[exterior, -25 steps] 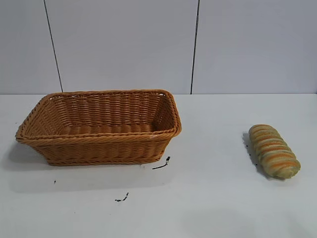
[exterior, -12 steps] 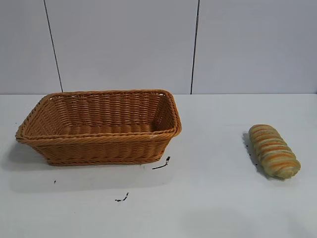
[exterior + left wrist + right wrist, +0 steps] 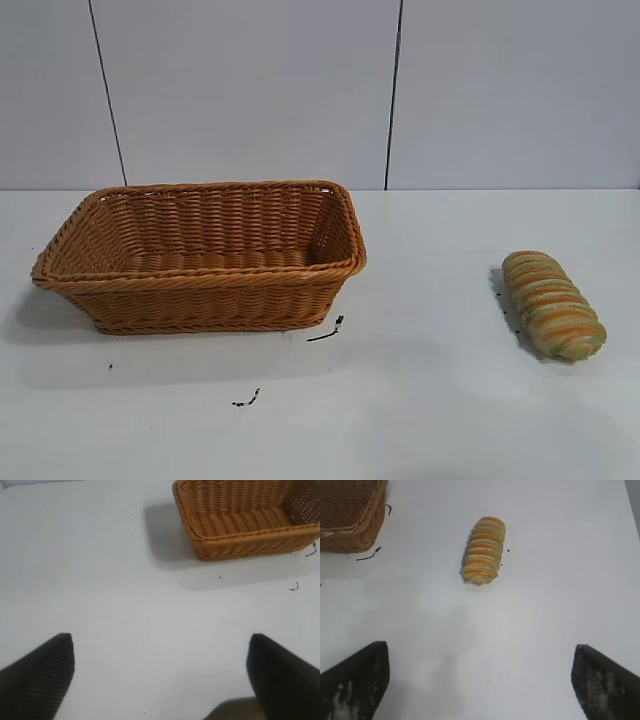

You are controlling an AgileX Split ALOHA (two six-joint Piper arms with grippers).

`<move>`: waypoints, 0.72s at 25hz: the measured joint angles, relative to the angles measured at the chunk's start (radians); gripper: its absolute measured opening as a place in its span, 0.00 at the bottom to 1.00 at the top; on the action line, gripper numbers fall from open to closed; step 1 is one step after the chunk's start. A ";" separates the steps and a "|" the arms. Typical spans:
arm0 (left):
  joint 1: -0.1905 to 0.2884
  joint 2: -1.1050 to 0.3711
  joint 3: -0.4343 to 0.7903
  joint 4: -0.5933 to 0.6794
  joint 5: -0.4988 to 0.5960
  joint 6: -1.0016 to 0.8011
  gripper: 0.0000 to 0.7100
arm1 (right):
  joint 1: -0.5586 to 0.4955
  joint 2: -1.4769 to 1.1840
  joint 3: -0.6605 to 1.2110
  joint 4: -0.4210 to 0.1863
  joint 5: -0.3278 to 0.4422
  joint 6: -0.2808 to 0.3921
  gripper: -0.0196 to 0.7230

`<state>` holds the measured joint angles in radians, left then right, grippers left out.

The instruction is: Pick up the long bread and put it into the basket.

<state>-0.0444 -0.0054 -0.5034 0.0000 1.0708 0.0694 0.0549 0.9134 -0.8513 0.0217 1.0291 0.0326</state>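
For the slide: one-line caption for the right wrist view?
Open right gripper above white table, long bread ahead, basket corner beyond.

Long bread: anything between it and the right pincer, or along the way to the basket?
Nothing visible. The right pincer is open with bare table up to the long bread; only small dark specks lie beside the basket.

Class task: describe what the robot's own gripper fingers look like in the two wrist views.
Left gripper: two dark, near-black wedge-shaped fingers, one with fine ribbing. Right gripper: similar black wedge fingers, scuffed with pale, whitish wear marks. No cables, markings or arm links show.
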 joint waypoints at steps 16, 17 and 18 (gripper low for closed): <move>0.000 0.000 0.000 0.000 0.000 0.000 0.98 | 0.000 0.827 -0.445 -0.001 -0.063 -0.001 0.96; 0.000 0.000 0.000 0.000 0.000 0.000 0.98 | 0.000 0.863 -0.465 -0.001 -0.066 -0.001 0.96; 0.000 0.000 0.000 0.000 0.000 0.000 0.98 | 0.000 0.896 -0.480 -0.001 -0.070 -0.001 0.96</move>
<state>-0.0444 -0.0054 -0.5034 0.0000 1.0708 0.0694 0.0549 1.8094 -1.3314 0.0209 0.9594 0.0313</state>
